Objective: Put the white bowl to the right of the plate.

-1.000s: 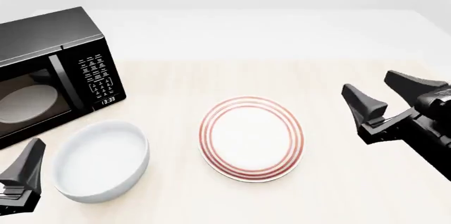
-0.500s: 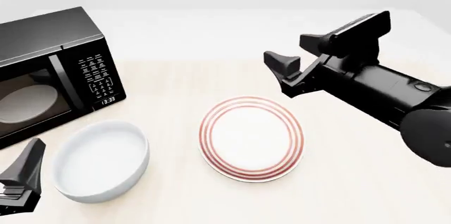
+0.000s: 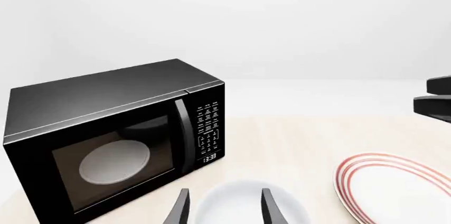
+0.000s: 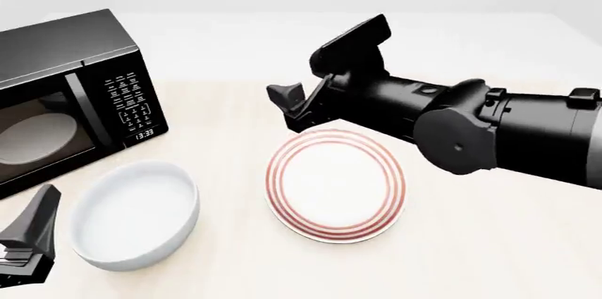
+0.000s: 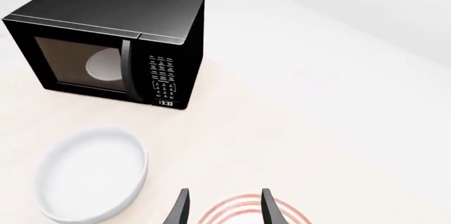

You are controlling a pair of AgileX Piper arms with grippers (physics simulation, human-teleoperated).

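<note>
Front view shows the right claw point(image 4: 306, 91), jaws apart and empty, above the plate point(image 4: 336, 185), approaching the white bowl point(image 4: 134, 214) sitting left; next, descend onto its rim.

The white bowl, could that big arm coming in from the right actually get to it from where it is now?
Probably yes. The right gripper hangs open above the plate's far edge, facing the white bowl. Only bare table lies between them; the microwave sits off to the side.
</note>
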